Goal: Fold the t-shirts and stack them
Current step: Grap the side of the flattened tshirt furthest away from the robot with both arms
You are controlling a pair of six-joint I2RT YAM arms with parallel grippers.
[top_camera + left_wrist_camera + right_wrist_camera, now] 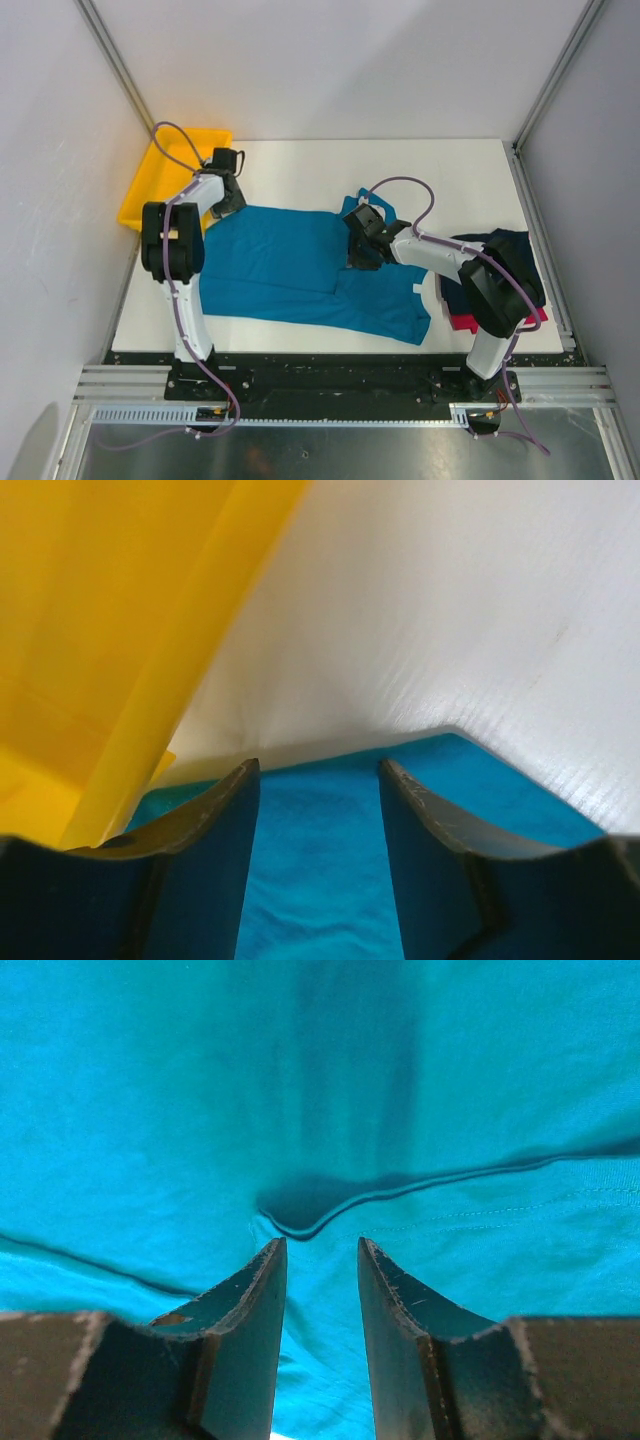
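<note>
The teal-blue t-shirt (290,265) lies spread across the middle of the white table, partly folded over itself. My left gripper (228,196) is open over its far left corner, with teal cloth (310,880) lying between the fingers and the cloth's edge just past the fingertips (318,765). My right gripper (362,250) is open low over the shirt's right part, and a folded edge (300,1225) lies just ahead of its fingertips (322,1243). The dark navy t-shirt (503,258) lies folded at the right on the red-pink one (465,323).
The yellow tray (150,185) stands at the table's far left corner, close beside the left gripper, and it fills the left of the left wrist view (100,630). Frame posts and walls surround the table (400,165).
</note>
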